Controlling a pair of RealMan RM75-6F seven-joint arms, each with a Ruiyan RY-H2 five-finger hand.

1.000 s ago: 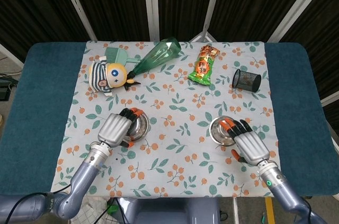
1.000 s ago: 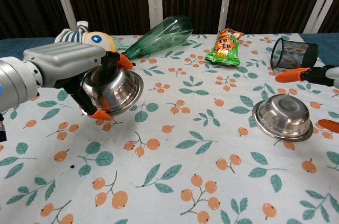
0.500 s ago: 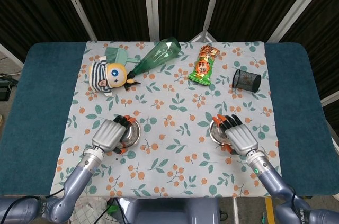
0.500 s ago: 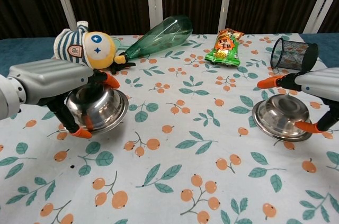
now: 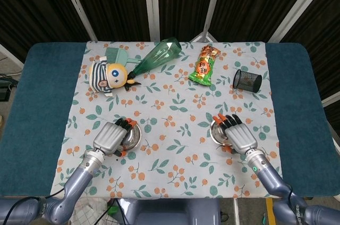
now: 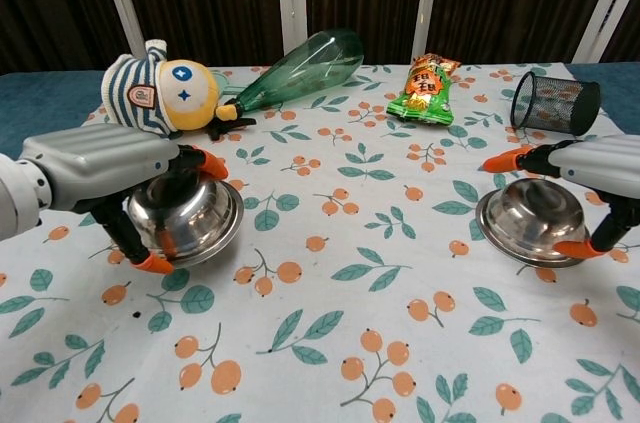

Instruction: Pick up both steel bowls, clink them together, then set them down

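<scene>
The left steel bowl (image 5: 133,138) (image 6: 188,219) sits upside down, low on the floral cloth. My left hand (image 5: 109,138) (image 6: 95,165) grips it, with orange fingertips over the far rim and the thumb under the near rim. The right steel bowl (image 5: 217,133) (image 6: 527,223) rests upside down on the cloth. My right hand (image 5: 241,138) (image 6: 600,168) arches over it. Its fingers are spread above the far rim and its thumb tip sits at the near rim. I cannot see a firm grip there.
Along the back lie a striped plush doll (image 5: 109,76) (image 6: 160,88), a green comb (image 5: 114,55), a green plastic bottle (image 5: 156,57) on its side, a snack packet (image 5: 204,65) and a black mesh cup (image 5: 247,80) tipped over. Blue table (image 5: 37,108) borders the cloth.
My left hand has lowered its bowl from mid-air down to the cloth. My right hand has moved in from beside the right bowl and now arches over it.
</scene>
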